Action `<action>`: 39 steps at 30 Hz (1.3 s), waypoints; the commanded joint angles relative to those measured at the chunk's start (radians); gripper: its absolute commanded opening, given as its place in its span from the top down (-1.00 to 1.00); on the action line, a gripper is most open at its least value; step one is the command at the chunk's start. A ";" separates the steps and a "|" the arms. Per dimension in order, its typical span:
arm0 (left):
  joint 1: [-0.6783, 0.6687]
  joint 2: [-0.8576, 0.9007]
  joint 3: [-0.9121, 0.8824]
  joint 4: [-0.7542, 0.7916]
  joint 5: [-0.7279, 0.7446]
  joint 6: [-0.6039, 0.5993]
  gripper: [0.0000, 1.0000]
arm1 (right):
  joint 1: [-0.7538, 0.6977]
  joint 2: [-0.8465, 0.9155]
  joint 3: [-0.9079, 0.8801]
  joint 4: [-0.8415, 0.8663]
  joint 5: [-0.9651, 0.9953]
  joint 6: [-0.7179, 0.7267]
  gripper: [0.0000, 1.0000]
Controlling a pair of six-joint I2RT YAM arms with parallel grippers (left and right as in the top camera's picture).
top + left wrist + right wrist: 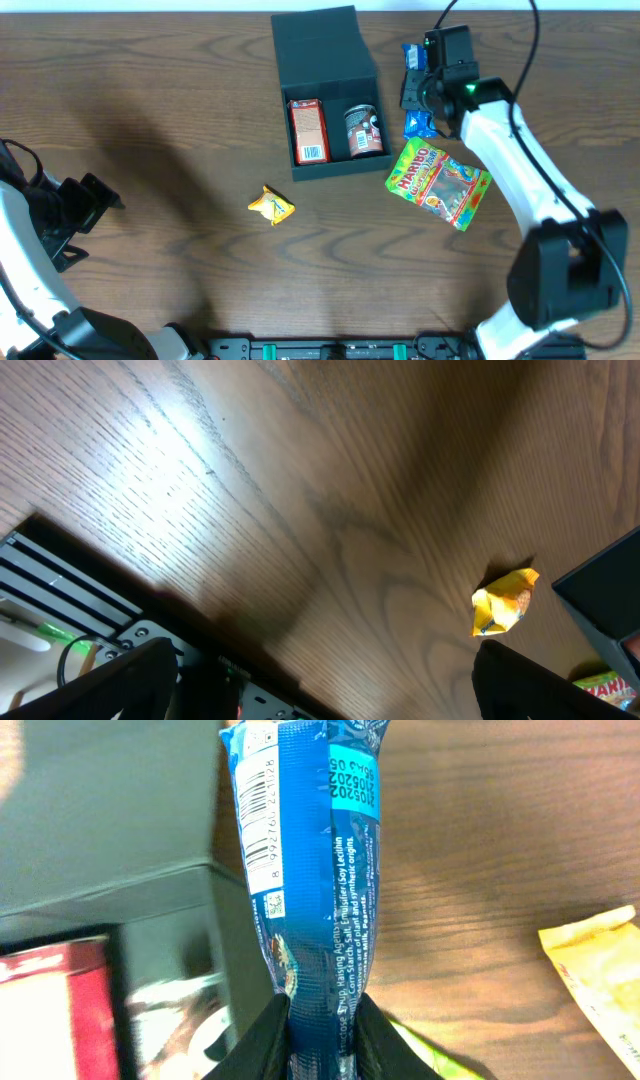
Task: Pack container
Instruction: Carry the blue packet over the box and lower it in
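Clamped right in front of your right wrist camera is the blue packet [310, 870]. Your right pincer [322, 1032] is closed on its lower end, one finger pressing each side, and the printed back with the barcode faces the lens. From overhead that packet sits just beside the container's right outer wall, and whether it touches the wall you cannot tell.

You will find the container [325, 48] at the far middle of the counter [150, 100], its flap lid thrown back on the far side and the open tray toward you. Inside the container a red-and-white carton [308, 130] lies in the left half and a small can [364, 132] in the right half.

Just off the container's near right corner, a green Haribo bag [438, 182] lies flat. Near the container's near left corner, a little apart, sits a crumpled yellow wrapper [271, 206].

Your left pincer [320, 660] hangs well to the left of the container, fingers spread wide and holding nothing.
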 commanded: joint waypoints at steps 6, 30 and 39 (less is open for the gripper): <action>0.004 -0.003 0.011 -0.003 -0.004 0.000 -0.91 | 0.125 -0.092 0.008 -0.082 -0.056 -0.011 0.58; 0.004 -0.003 0.011 -0.003 -0.004 0.000 -0.90 | 0.241 0.066 -0.046 -0.003 -0.059 -0.012 0.26; 0.004 -0.003 0.011 -0.003 -0.004 0.000 -0.90 | 0.282 0.077 -0.046 -0.008 -0.122 -0.012 0.14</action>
